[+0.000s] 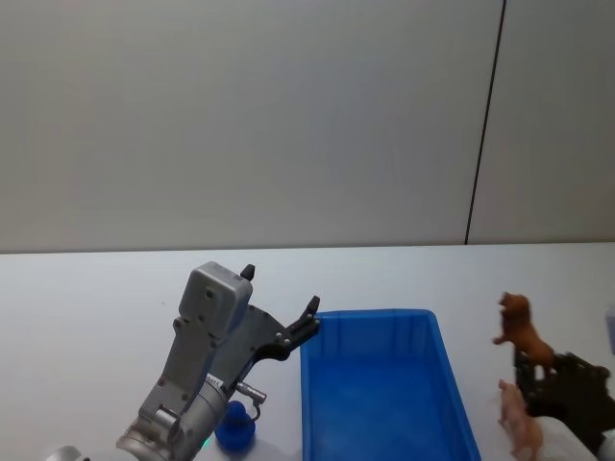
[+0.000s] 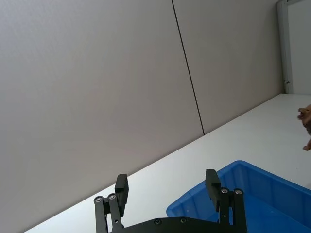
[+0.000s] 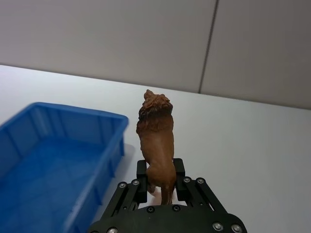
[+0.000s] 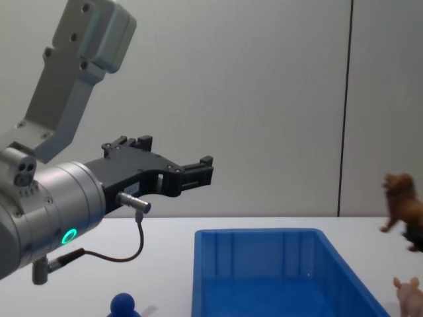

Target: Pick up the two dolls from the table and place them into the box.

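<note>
The brown lion doll (image 1: 522,329) is lifted off the white table (image 1: 86,307), just right of the blue box (image 1: 384,331). My right gripper (image 3: 160,175) is shut on its hind legs; the chest view shows the lion (image 4: 400,203) above the box's rim height. Beside the box's left wall, the dark blue doll (image 1: 233,428) stands on the table, and the chest view catches its round head (image 4: 122,304). My left gripper (image 1: 281,291) hovers open and empty by the box's far-left corner, higher than the blue doll. The box (image 4: 258,247) looks empty.
A small pinkish animal figurine (image 1: 520,424) stands on the table right of the box, below the held lion, and also appears in the chest view (image 4: 410,296). A grey wall with a dark vertical seam (image 1: 485,125) rises behind the table.
</note>
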Controlling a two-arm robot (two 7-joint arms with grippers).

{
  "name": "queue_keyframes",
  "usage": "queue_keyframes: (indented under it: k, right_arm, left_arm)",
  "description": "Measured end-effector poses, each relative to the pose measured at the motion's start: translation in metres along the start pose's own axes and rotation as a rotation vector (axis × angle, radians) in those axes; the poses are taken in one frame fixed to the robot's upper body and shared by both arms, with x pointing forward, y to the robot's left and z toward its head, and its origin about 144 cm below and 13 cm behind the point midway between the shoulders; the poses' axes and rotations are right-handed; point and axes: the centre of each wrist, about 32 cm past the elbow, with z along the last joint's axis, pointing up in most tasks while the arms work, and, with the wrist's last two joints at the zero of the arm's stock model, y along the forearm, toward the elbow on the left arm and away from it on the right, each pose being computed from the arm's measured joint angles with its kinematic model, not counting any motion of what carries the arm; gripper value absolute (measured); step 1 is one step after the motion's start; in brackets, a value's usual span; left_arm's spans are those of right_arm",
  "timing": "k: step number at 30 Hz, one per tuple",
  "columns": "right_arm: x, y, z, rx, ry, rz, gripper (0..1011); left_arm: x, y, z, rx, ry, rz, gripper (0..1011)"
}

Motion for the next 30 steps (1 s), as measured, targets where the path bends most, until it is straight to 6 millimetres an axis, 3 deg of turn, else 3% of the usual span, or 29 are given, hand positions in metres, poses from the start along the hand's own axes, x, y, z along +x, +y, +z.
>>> queue_keyframes:
  k: [18,21,25,27,30]
  right_arm:
    - [-0.035,0.042,0.012,0.023,0.000,0.232,304]
    - [-0.039,0.048,0.012,0.021,0.000,0.255,367]
    - [-0.043,0.055,0.014,0.019,-0.001,0.274,530]
    - [-0.044,0.056,0.014,0.019,0.000,0.276,544]
    - [-0.045,0.058,0.014,0.019,0.001,0.276,670]
  left_arm:
    - [0.000,0.000,0.000,0.000,0.000,0.000,1001]
    - [0.000,0.000,0.000,0.000,0.000,0.000,1001]
    - [0.000,0.000,0.000,0.000,0.000,0.000,1001]
    - [0.000,0.000,0.000,0.000,0.000,0.000,1001]
    - [0.000,0.000,0.000,0.000,0.000,0.000,1001]
